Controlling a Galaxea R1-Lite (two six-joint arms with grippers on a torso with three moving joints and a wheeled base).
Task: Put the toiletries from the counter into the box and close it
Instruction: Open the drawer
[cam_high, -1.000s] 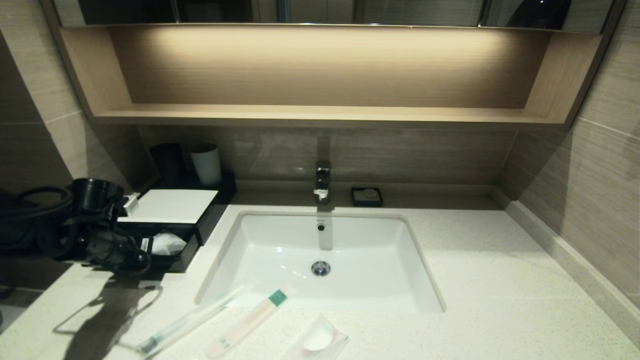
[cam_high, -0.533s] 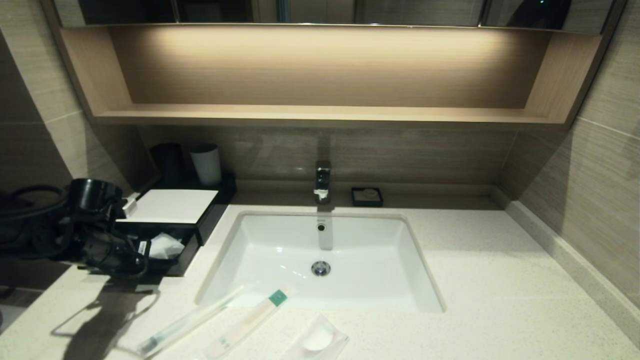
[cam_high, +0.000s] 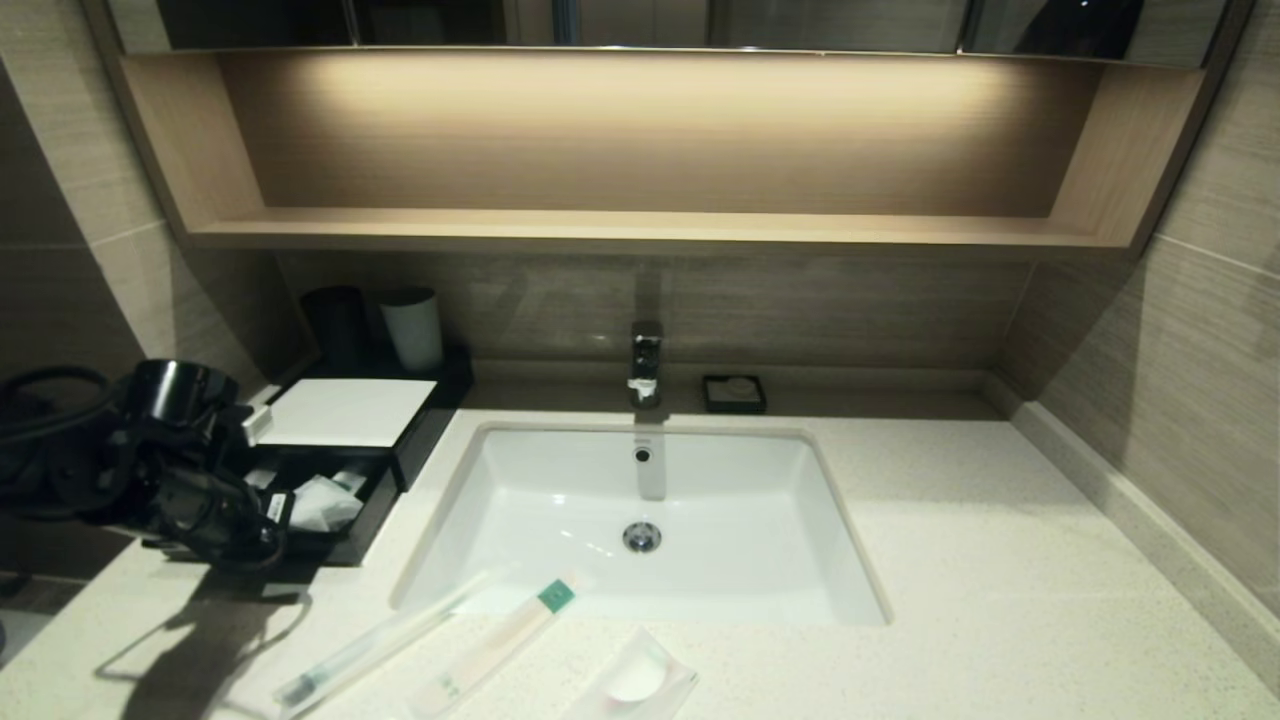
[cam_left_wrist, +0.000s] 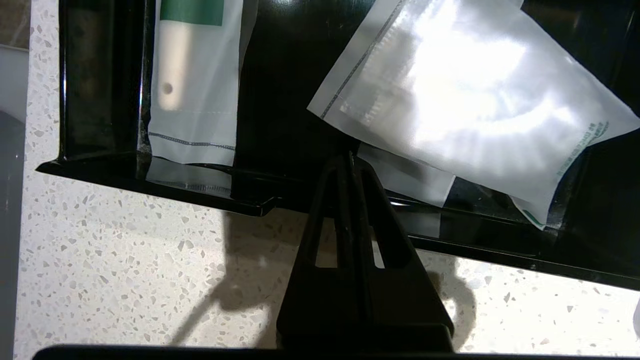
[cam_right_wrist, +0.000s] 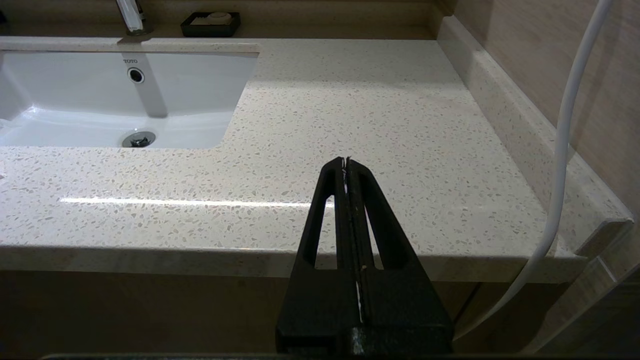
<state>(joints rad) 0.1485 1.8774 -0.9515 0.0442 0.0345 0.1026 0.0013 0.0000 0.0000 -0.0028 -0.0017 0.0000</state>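
The black box with a white top (cam_high: 345, 410) stands at the counter's (cam_high: 950, 560) back left, and its drawer tray (cam_high: 362, 520) is pulled out. My left gripper (cam_high: 272, 512) is shut, with its tips (cam_left_wrist: 348, 159) reaching over the tray's front rim (cam_left_wrist: 150, 175). On the counter's front edge lie a long clear sleeve with a dark end (cam_high: 365, 648), a whitish packet with a green end (cam_high: 500, 640) and a square sachet with a white disc (cam_high: 635, 682). My right gripper (cam_right_wrist: 346, 161) is shut and empty, parked off the counter's front right edge.
The tray holds a large white packet (cam_left_wrist: 475, 100) and a packet with a green band (cam_left_wrist: 192, 75). A black cup (cam_high: 335, 325) and a white cup (cam_high: 412, 328) stand behind the box. The white sink (cam_high: 520, 540), a tap (cam_high: 646, 360) and a small black dish (cam_high: 734, 393) fill the middle.
The drawer tray has slid further out toward the counter's front, and my left gripper has drawn back with it. More of the tray's contents show. The three items on the counter have not moved.
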